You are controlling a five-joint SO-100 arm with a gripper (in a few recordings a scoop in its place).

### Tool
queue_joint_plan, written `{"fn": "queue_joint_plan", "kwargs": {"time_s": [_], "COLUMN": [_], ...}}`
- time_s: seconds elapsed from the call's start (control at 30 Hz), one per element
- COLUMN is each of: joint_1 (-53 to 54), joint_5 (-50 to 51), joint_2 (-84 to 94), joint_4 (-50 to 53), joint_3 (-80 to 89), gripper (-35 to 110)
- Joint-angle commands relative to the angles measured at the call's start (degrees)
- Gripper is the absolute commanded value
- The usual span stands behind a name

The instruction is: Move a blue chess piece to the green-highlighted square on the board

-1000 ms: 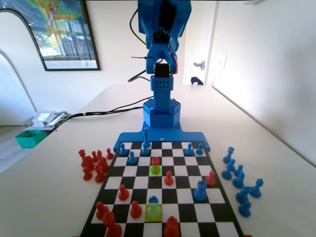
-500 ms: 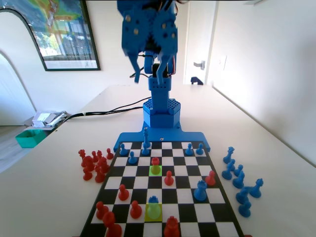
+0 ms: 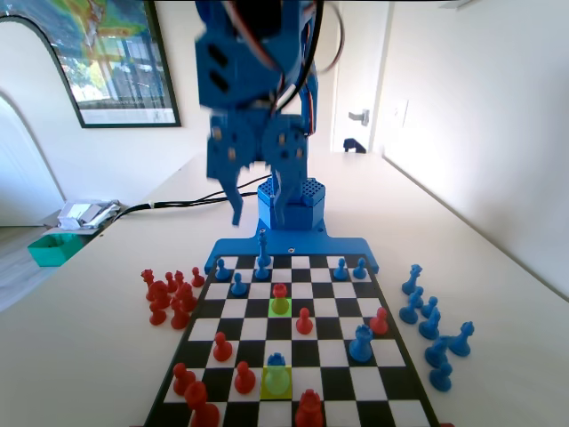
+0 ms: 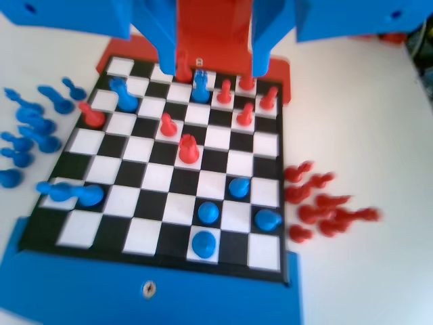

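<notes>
A robot arm (image 3: 258,80) built of bright blue plastic segments, boxy and studded with small dark screws. Black cables loop along its upper links. Its hexagonal base (image 3: 289,203) is perforated with fine holes. Two tapered blue fingers (image 3: 236,203) form the gripper (image 3: 260,203).

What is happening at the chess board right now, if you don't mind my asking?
The blue arm's pincer hangs open and empty high above the far end of the board in the fixed view. The blue chess piece stands on the lime-tinted square near the camera, not yet grasped. The green-highlighted square holds a red piece. Captured red and blue pieces stand beside the board on either side.
</notes>
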Motion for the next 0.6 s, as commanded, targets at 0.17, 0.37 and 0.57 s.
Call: {"fn": "queue_joint_plan", "kwargs": {"time_s": [0.17,0.37,0.57], "joint_1": [0.18,-3.16,-4.48], "joint_5": [4.48,7.38,7.29], "joint_2": [-4.57,-9.23,-10.63], "joint_4": [-13.54,-17.23,-22.32], "joint_3": [6.94,6.86,10.55], "gripper": [16,15,15]}}
